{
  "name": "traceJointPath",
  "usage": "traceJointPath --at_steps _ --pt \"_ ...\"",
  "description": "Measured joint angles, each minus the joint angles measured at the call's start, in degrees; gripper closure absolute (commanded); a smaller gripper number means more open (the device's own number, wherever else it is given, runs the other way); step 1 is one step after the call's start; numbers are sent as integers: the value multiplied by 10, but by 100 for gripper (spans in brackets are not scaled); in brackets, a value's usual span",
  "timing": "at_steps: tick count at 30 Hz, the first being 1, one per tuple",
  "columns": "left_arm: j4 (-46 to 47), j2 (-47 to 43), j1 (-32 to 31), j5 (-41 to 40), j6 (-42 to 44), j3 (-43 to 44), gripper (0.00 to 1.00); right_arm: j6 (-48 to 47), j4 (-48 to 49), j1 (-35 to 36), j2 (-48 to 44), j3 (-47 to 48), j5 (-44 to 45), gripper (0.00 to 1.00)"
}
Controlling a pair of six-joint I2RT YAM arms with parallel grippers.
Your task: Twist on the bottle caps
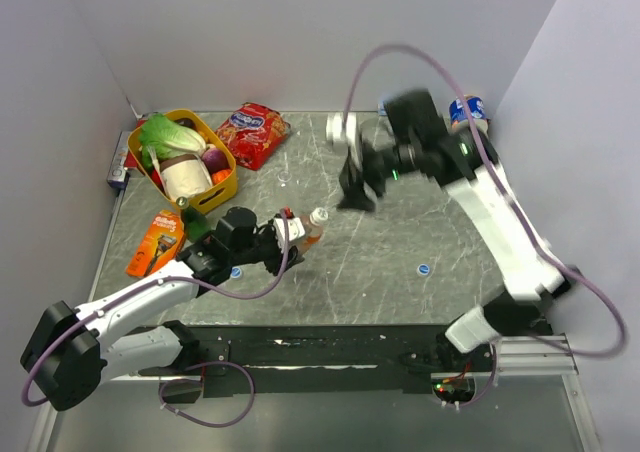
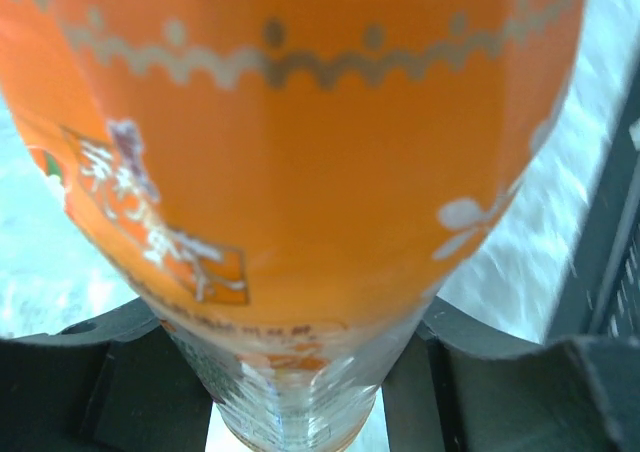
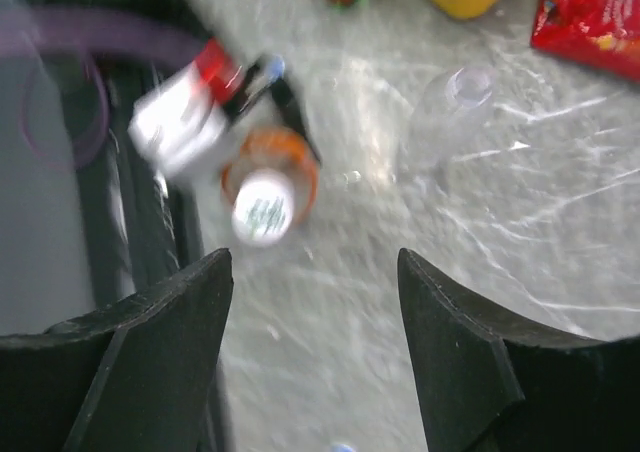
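Top view: left gripper (image 1: 285,234) is clamped on the orange bottle (image 1: 305,230), mid-left on the table (image 1: 400,232). The bottle is tilted, neck toward the right. A pale cap (image 1: 319,215) sits on its neck (tight or loose, cannot tell). A blue cap (image 1: 423,269) lies on the table right of centre, well apart from the bottle. A second blue cap (image 1: 235,271) lies just beside the left arm. The right gripper (image 1: 355,194) is raised over the table's middle and blurred, so its jaws are hard to read here. A basket (image 1: 222,187) of vegetables stands far left, with a red bag (image 1: 252,132) near it.

Left wrist view: the orange bottle fills the frame, pinched low down between two black fingers (image 2: 95,372). Its label is orange with a pale pattern, with clear plastic below.

Right wrist view: the right gripper's fingers (image 3: 150,362) stand apart, with nothing between them but bare table. The orange bottle shows from above, ahead-left, with the pale cap on top and the left gripper holding it. A clear bottle (image 3: 450,102) lies to its right, apart from it. The red bag is in the upper right corner.
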Motion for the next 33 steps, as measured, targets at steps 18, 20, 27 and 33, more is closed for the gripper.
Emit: traceJointPath --at_steps 18,20,27,33 --pt "-261 45 0 105 309 135 99 -468 97 176 -249 -348 115 36" --pt "-265 45 0 107 315 135 99 -480 104 183 -252 -353 117 37" --pt "-266 46 0 111 313 143 99 -523 92 193 -261 -377 118 42" --pt "-262 46 0 115 308 146 99 -534 88 198 -263 -378 120 51"
